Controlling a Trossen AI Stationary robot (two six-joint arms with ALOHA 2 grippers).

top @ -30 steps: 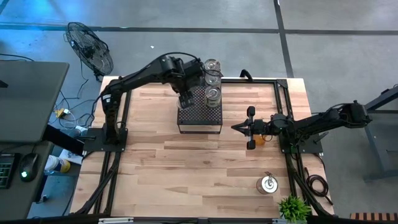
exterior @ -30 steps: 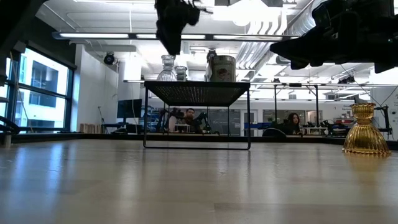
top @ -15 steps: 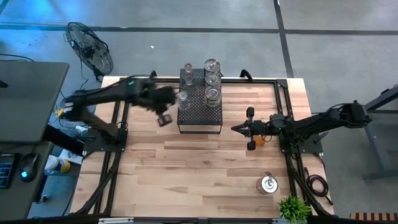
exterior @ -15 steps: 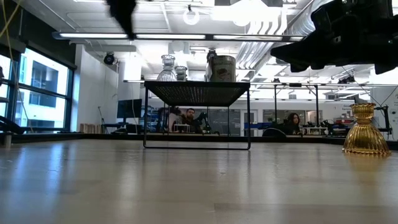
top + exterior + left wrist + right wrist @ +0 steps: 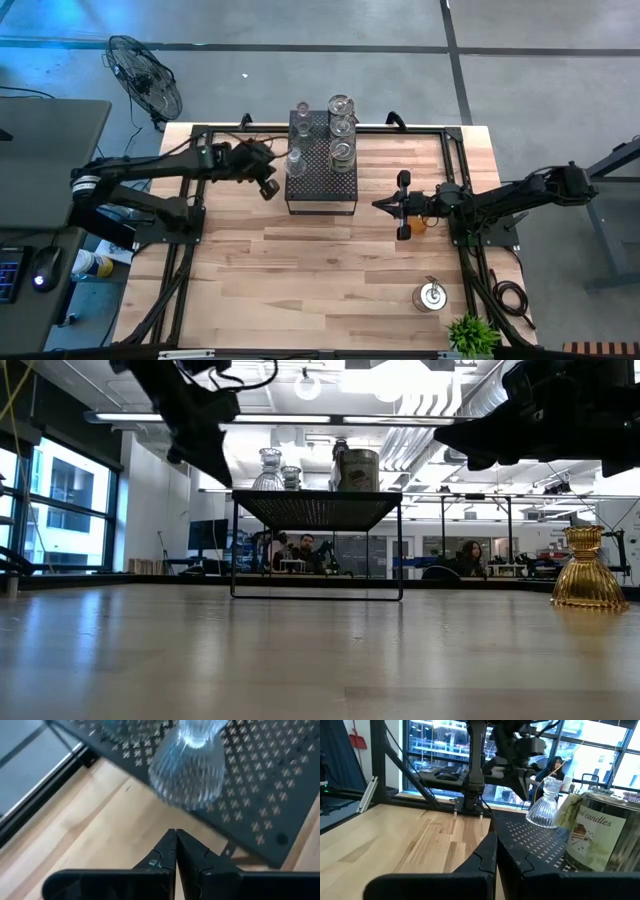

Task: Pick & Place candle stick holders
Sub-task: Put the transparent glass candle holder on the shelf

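Note:
Two candle stick holders stand on the black perforated box [image 5: 322, 170]: a clear ribbed glass one [image 5: 297, 160] [image 5: 190, 770] near its left edge, another behind it. An amber holder [image 5: 585, 570] [image 5: 417, 224] stands on the table at the right. A silvery one [image 5: 432, 296] stands near the front right. My left gripper [image 5: 267, 188] [image 5: 176, 837] hangs shut just left of the box, clear of the glass holder. My right gripper [image 5: 380, 206] [image 5: 496, 840] is shut too, right of the box, above the table.
The box stands on thin legs [image 5: 234, 545] at the table's far middle. A printed tin [image 5: 597, 837] stands on its right side. A black frame [image 5: 455, 150] runs along the table's sides. A small green plant [image 5: 472, 335] sits at the front right corner.
My left gripper has swung away from above the black box toward the table's left edge and now hangs just off the box's left side. The holders on the box stand where they were. My right arm has kept still.

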